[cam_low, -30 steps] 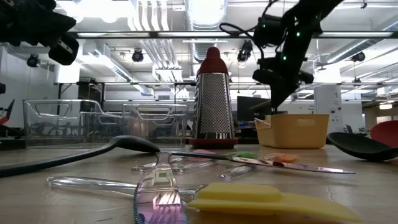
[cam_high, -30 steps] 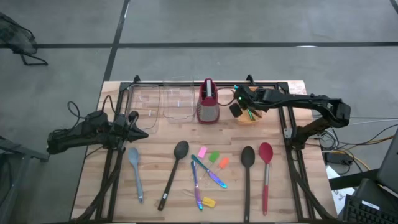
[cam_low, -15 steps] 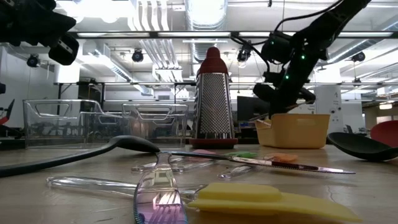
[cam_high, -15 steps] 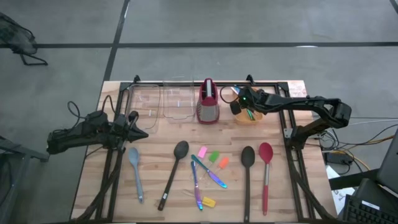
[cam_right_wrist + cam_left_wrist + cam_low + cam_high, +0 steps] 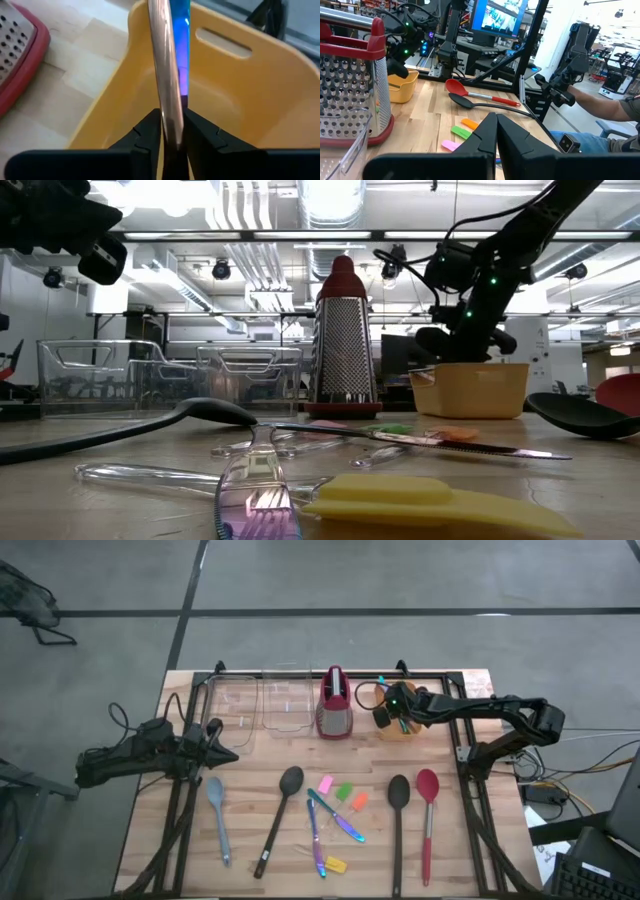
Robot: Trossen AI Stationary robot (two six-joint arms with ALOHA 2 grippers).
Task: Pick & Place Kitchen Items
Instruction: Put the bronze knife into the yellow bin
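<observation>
We see the right gripper pinching an iridescent utensil directly over the orange bin near the tabletop's far edge — long axis running out from the fingertips into it.

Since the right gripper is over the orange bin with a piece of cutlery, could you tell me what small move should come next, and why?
Probably open the right gripper a little wider. Its fingers pinch an iridescent utensil whose far end already points down inside the orange bin, so letting go should drop it in. The left gripper waits shut.
</observation>
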